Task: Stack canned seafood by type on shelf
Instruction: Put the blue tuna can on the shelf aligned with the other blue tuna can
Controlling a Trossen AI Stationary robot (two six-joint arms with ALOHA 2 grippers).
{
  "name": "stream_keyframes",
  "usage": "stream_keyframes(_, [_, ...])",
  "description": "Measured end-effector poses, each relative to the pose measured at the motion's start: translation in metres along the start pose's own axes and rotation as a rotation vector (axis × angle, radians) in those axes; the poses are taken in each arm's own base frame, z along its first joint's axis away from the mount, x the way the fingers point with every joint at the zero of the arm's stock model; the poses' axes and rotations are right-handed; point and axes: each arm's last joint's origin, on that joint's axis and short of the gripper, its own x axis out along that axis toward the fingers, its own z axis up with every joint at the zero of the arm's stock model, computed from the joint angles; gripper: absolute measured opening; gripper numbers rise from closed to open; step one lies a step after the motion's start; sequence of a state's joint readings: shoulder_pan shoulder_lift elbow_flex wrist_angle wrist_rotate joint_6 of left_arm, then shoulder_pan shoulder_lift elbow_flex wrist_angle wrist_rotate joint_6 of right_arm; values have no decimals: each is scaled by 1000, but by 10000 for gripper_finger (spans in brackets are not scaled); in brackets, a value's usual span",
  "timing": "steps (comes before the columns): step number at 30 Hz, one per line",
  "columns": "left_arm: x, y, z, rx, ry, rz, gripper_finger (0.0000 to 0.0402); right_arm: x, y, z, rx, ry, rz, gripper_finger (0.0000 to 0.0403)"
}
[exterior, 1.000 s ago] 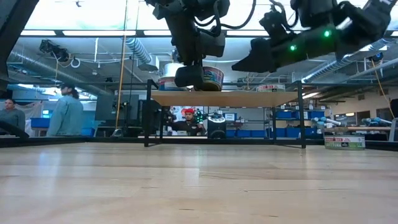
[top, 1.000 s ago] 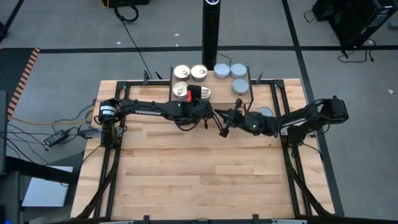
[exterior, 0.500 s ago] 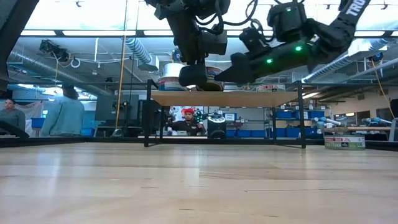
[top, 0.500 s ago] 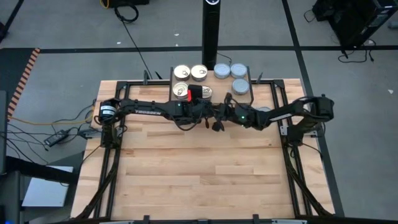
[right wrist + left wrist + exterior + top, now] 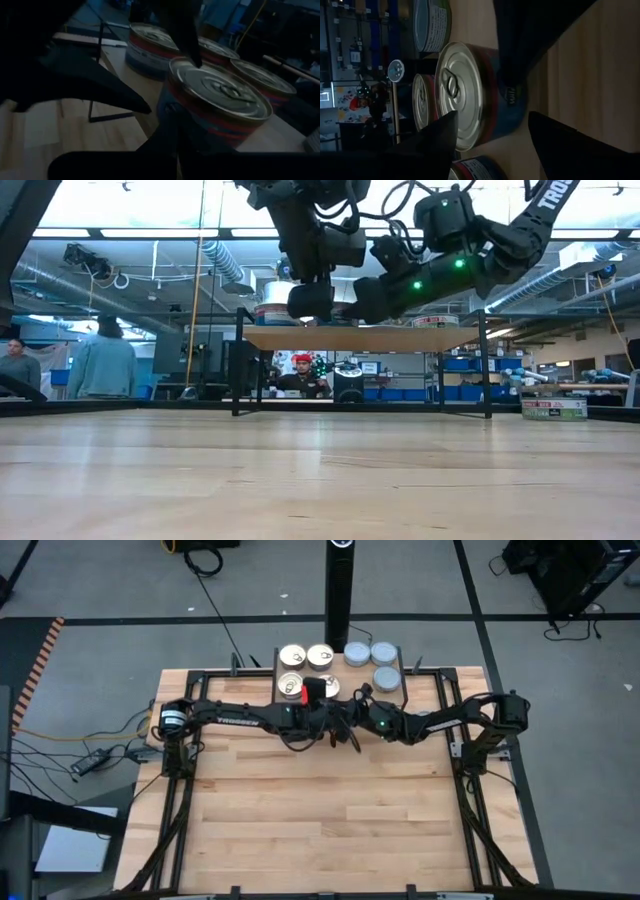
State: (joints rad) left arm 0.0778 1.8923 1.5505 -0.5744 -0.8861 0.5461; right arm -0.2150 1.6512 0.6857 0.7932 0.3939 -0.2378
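Tins on shelf (image 5: 338, 673): gold-lidded tins (image 5: 305, 671) left, blue-grey tins (image 5: 372, 657) right.
Left gripper (image 5: 325, 692) spread astride front gold tin (image 5: 470, 95), not clamping; right gripper (image 5: 352, 729) clenched empty, just before shelf front edge.

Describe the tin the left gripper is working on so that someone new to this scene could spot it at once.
Find the shelf at the table's far edge. Four pull-tab tins sit on its left half, and the left gripper stands open around one at the front. That gold-lid tin is the only one partly hidden by the gripper's black block.
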Motion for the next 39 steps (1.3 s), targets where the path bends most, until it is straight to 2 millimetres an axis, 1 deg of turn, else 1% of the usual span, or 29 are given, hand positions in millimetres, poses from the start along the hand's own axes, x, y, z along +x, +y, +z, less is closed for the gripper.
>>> stream_keyframes(4, [-9, -7, 2, 34, -1, 4, 248, 1, -1, -2, -5, 18, 0, 5])
stream_keyframes(7, [-19, -13, -1, 44, 27, 0, 248, 0, -1, -2, -11, 21, 0, 5])
stream_keyframes(9, [-25, -13, -5, -7, 33, -27, 246, -1, -2, -1, -16, 31, -6, 5])
stream_keyframes(12, [-34, -7, -11, -115, 20, -112, 237, -5, -4, 1, -27, 60, -25, 5])
stream_keyframes(16, [-45, 4, -14, -225, -20, -170, 206, -12, -4, 5, -51, 108, -58, 6])
stream_keyframes(18, [-49, 10, -14, -273, -54, -176, 184, -16, -6, 11, -46, 99, -76, 6])
stream_keyframes(20, [-49, 9, -15, -310, -85, -167, 160, -19, -7, 13, -48, 106, -93, 6])
stream_keyframes(23, [-47, 3, -24, -363, -132, -152, 123, -21, -10, 13, -55, 128, -115, 6])
stream_keyframes(25, [-45, -5, -32, -401, -173, -136, 99, -19, -12, 10, -53, 148, -114, 6])
stream_keyframes(27, [-44, -11, -42, -442, -237, -122, 79, -15, -13, 5, -42, 162, -101, 6])
stream_keyframes(29, [-49, -14, -51, -489, -341, -135, 63, -12, -13, 0, -47, 180, -107, 6])
stream_keyframes(32, [-57, -17, -65, -556, -486, -173, 44, -12, -15, 0, -39, 181, -112, 6])
stream_keyframes(34, [-60, -20, -75, -581, -550, -204, 36, -10, -17, 3, -39, 182, -114, 6])
stream_keyframes(39, [-65, -23, -94, -638, -620, -204, 27, -1, -23, 15, -38, 208, -59, 6])
